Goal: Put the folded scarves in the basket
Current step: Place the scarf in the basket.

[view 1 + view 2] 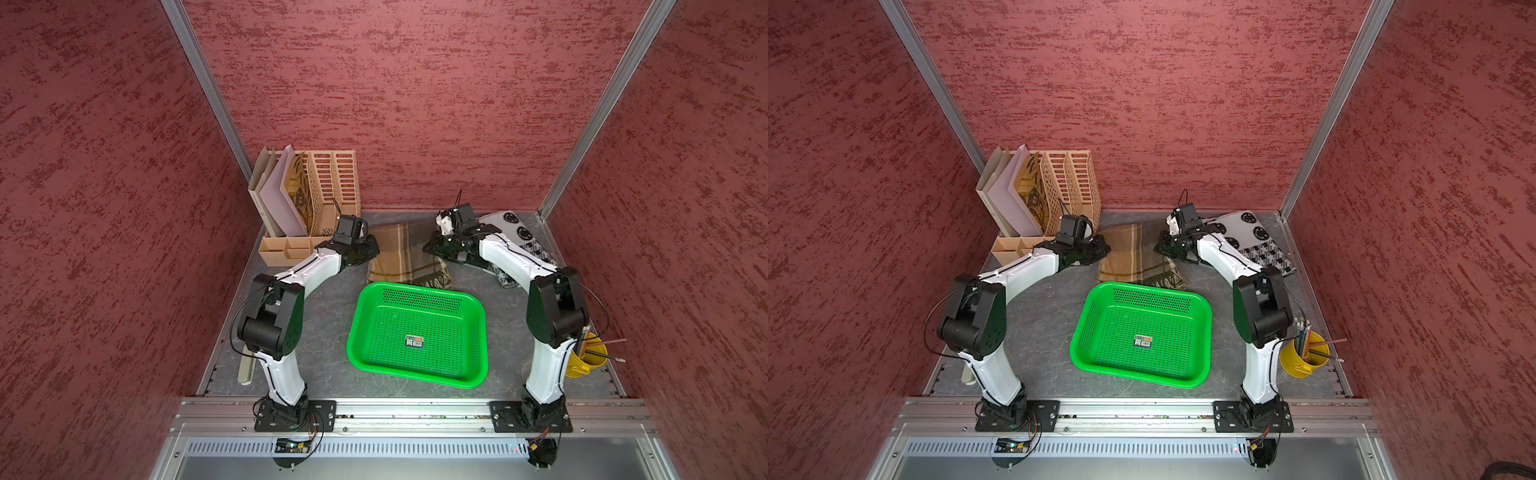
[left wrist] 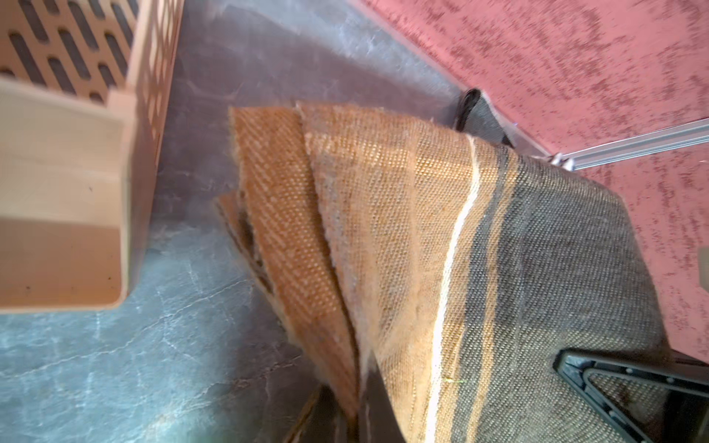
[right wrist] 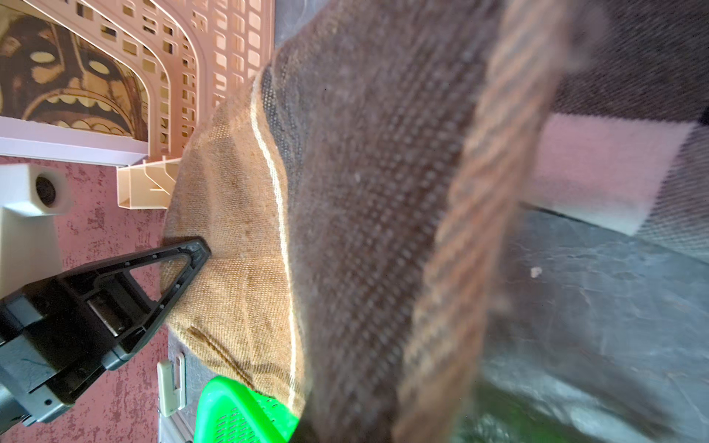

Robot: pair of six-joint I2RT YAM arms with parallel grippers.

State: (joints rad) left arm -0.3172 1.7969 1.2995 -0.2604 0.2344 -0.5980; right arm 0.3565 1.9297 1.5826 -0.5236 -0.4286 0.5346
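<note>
The left claw (image 1: 371, 249) is clenched on one side edge of the scarf (image 1: 401, 253), and the right claw (image 1: 432, 248) is clenched on the opposite edge — the brown plaid cloth spans the gap between them. In the left wrist view the scarf's (image 2: 441, 245) folded layers hang loose above the grey table (image 2: 115, 364). The green basket (image 1: 478, 332) sits empty on the table, just beyond the scarf's fringed end, nearer the arm bases than both claws. A tan organizer (image 1: 332, 187) stands just behind the left claw.
</note>
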